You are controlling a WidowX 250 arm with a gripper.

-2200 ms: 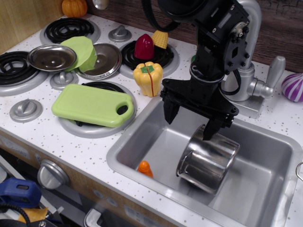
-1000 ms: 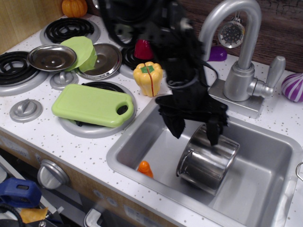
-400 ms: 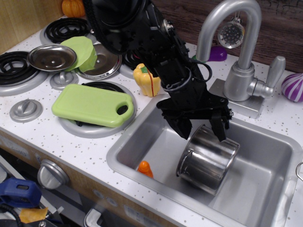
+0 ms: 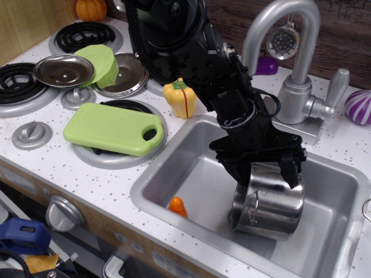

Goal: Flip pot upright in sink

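One black robot gripper (image 4: pixel 268 174) reaches down into the large rectangular silver-grey metal sink (image 4: pixel 174 174), and its two dark fingers are spread over the top edge of the shiny stainless-steel cylindrical pot (image 4: pixel 270 204); whether they press on the wall, I cannot tell. The pot lies tipped over on its side, on the right part of the basin floor, with a thin wire handle on its left side. Near it, to the left, lies a small orange toy piece (image 4: pixel 177 205).
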